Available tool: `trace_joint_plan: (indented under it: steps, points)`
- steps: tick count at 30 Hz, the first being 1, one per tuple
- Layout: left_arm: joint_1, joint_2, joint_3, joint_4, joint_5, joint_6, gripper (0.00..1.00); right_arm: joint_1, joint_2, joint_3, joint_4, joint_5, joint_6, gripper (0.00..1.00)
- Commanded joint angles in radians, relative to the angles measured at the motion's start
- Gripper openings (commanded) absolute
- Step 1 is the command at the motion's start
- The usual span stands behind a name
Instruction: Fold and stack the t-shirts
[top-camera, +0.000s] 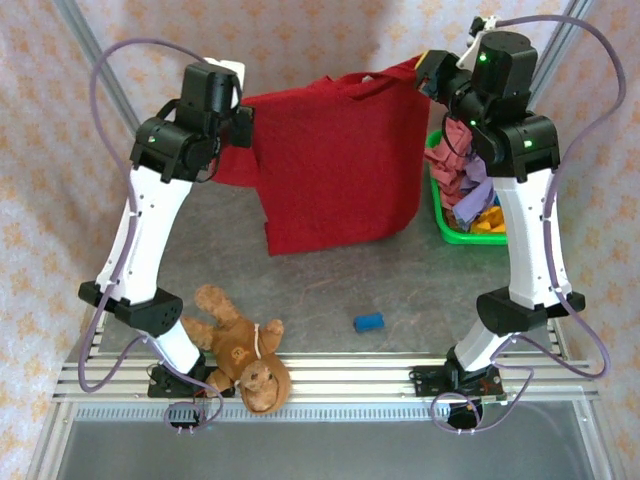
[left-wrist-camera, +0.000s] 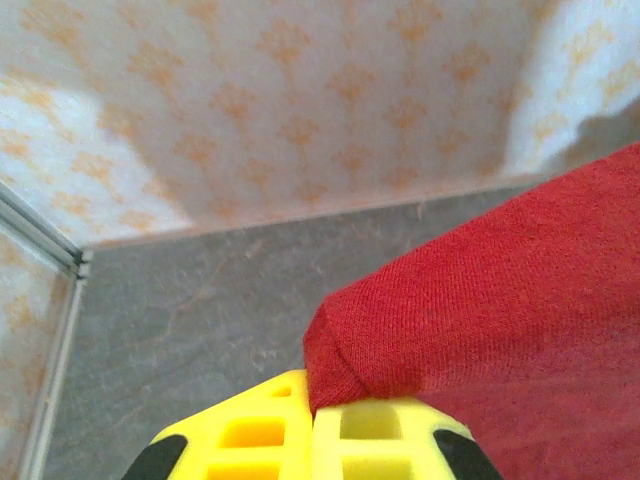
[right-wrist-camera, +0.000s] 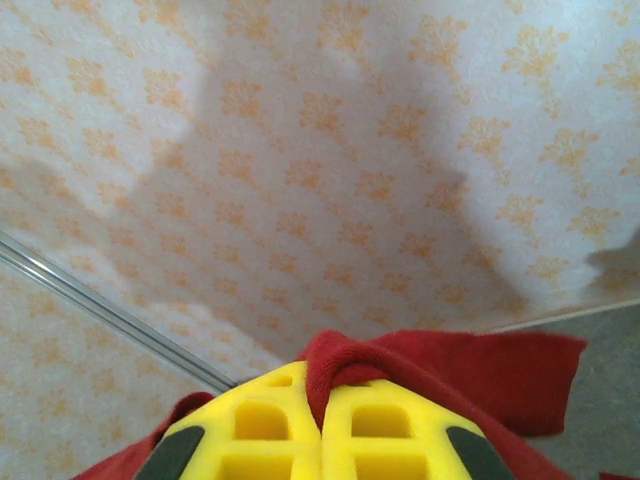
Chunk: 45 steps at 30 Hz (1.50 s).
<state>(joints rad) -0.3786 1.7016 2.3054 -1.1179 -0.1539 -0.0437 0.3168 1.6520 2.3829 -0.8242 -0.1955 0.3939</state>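
A grey tabletop (top-camera: 330, 285) lies between walls of pale cloth printed with orange floral marks (top-camera: 330, 40). In the upper middle of the overhead view a large dark red cloth t-shirt (top-camera: 335, 165) hangs spread like a curtain between the two arms. Its lower edge reaches down close to the table, though whether it touches cannot be told.

The left gripper (top-camera: 243, 118), at the upper left of that view, is clamped on the shirt's left top corner. In the left wrist view, its yellow fingers (left-wrist-camera: 380, 435) press together with a fold of the red cloth pinched between them.

The right gripper (top-camera: 430, 72), at the upper right, is clamped on the opposite top corner. In the right wrist view, red cloth bunches over its closed yellow fingertips (right-wrist-camera: 375, 420).

At the right edge, partly behind the right arm, a bright green plastic basket (top-camera: 450, 235) holds a heap of crumpled tees (top-camera: 465, 180) in salmon pink, lavender and orange-yellow. A brown plush teddy bear (top-camera: 240, 350) lies at the lower left across the metal rails (top-camera: 350, 372). A small blue block (top-camera: 368, 322) sits alone at the lower centre.
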Motion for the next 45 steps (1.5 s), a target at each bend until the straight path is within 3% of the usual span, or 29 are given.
trace_joint_plan:
  steps: [1,5,9,13,16,21,24,28,33,36,37,40,45]
  points:
    - [0.003,0.076,-0.041,0.047,0.04,0.02,0.0,-0.027,0.022,-0.024,-0.022,-0.052,0.033,0.0]
    - [0.021,0.218,0.039,0.121,0.016,0.035,0.0,-0.071,0.115,0.074,-0.075,-0.132,0.066,0.0]
    - [0.068,0.366,0.272,0.106,0.06,-0.024,0.0,-0.072,0.148,0.164,-0.101,-0.208,0.094,0.0]
    - [0.133,0.376,0.323,0.129,0.122,-0.086,0.0,-0.045,0.096,0.097,-0.14,-0.251,0.106,0.0]
    - [0.177,0.346,0.287,0.129,0.163,-0.1,0.0,0.053,-0.013,-0.089,-0.127,-0.227,0.1,0.0]
    - [0.227,0.241,0.073,0.192,0.245,-0.087,0.0,0.286,-0.229,-0.598,0.077,-0.18,0.226,0.0]
    - [0.228,0.142,-0.107,0.251,0.218,-0.048,0.0,0.431,-0.248,-0.815,0.22,-0.214,0.337,0.0]
    - [0.236,-0.019,-0.418,0.402,0.196,-0.055,0.0,0.568,-0.165,-0.859,0.22,-0.225,0.351,0.0]
    - [0.236,-0.123,-0.588,0.463,0.225,-0.086,0.0,0.604,-0.137,-0.893,0.28,-0.241,0.403,0.0]
    - [0.236,-0.158,-0.65,0.478,0.25,-0.101,0.0,0.605,-0.099,-0.864,0.263,-0.33,0.39,0.33]
    - [0.236,-0.176,-0.676,0.486,0.247,-0.102,0.0,0.603,-0.094,-0.835,0.205,-0.306,0.359,0.44]
    - [0.238,-0.226,-0.759,0.509,0.229,-0.104,0.0,0.568,-0.102,-0.759,0.048,-0.187,0.259,0.53]
    - [0.245,-0.274,-0.869,0.543,0.233,-0.125,0.0,0.386,-0.04,-0.673,-0.053,-0.181,0.123,0.54]
